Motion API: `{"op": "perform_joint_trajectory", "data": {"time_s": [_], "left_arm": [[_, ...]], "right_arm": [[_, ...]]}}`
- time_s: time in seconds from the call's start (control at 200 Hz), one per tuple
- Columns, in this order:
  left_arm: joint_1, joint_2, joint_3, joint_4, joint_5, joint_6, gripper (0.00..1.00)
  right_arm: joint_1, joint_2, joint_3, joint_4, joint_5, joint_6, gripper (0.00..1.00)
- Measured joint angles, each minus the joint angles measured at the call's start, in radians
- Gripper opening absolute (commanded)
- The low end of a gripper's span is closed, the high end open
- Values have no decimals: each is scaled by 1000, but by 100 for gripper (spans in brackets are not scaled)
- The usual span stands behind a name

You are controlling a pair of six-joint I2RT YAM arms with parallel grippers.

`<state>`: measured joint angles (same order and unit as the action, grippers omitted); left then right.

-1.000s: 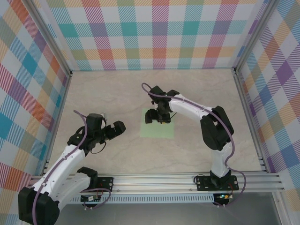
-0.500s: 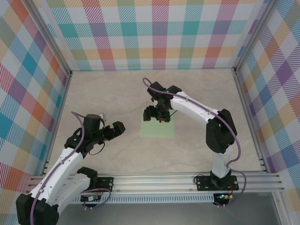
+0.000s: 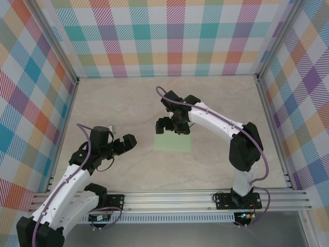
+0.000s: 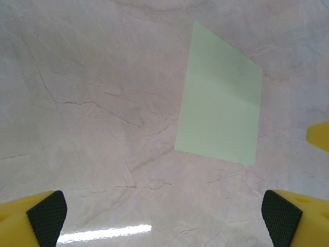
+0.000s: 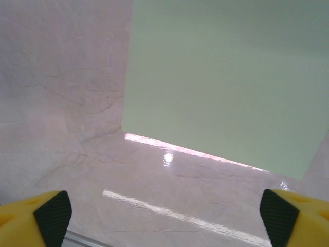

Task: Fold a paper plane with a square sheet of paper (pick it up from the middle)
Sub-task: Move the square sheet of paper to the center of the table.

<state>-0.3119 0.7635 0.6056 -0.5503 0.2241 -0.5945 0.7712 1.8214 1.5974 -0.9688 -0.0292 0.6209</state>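
Both pincers are spread wide and nothing is held in either: the right pincer [image 3: 172, 127] is poised over the far edge of the square sheet of thin pale mint-green paper [image 3: 172, 142], while the left pincer [image 3: 123, 141] is kept well apart from it, toward the left edge of the glossy beige marble-patterned worktop [image 3: 118, 103]. The sheet is laid flat near the middle of the worktop, and no crease line can be made out across it in the left wrist view [image 4: 221, 121]. In the right wrist view [image 5: 226, 77] the sheet is seen ahead of the open jaws, with bare worktop below the tips [image 5: 164, 216]. Trouble is to be expected mainly from the flatness of the sheet: on so smooth a surface it is likely to be pushed along rather than pinched, so that it is skewed or slid away. If the jaws are closed at the far edge and not at the middle, the paper may be lifted lopsided and allowed to droop or curl. Too firm a press may leave the sheet crumpled, and any later fold would then be set crooked. With the left pincer so far off, the sheet cannot be steadied against such slipping.
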Motion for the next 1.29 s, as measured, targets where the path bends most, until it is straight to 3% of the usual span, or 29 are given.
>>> {"op": "perform_joint_trajectory", "data": {"time_s": [0.25,0.43,0.675,1.065,1.295], "left_arm": [[0,-13,-2,1,-18,16,100],[0,-13,-16,13,-63,11,100],[0,-21,-25,100,-137,12,100],[0,52,-24,106,-138,61,100],[9,125,-19,99,-137,41,100]], "right_arm": [[5,-253,-257,140,147,27,100],[-17,-218,-303,111,227,127,100],[-43,-151,-405,154,158,195,98],[-43,-78,-355,211,78,209,89],[-43,-1,-278,269,-35,172,85]]}}
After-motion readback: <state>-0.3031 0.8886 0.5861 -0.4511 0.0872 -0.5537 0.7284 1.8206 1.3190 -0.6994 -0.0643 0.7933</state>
